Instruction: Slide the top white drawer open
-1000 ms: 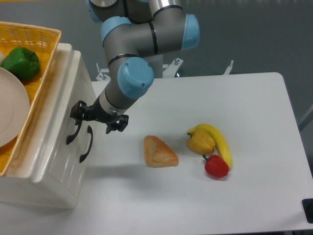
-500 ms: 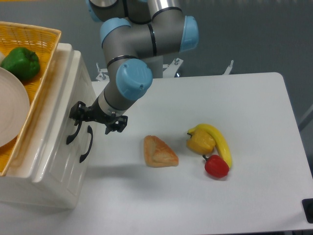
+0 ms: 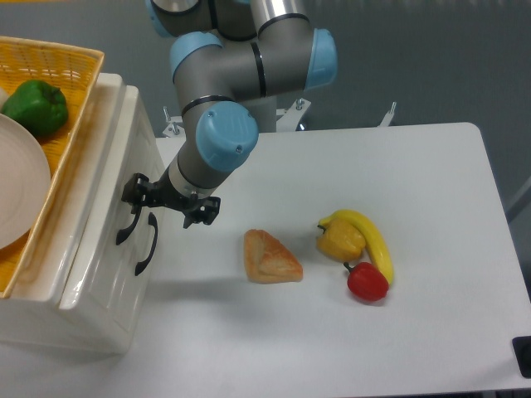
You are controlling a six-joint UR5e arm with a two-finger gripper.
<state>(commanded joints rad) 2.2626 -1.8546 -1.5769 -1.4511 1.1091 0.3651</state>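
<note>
Since a second ago your gripper, clamped on the handle, has drawn the top white drawer slightly out; most travel remains.

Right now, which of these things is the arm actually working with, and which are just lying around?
In the job:
- top white drawer, by its black handle
- gripper

Just lying about:
- pastry
- banana
- yellow pepper
- red pepper
- green pepper
- plate
- yellow basket
- lower drawer
</note>
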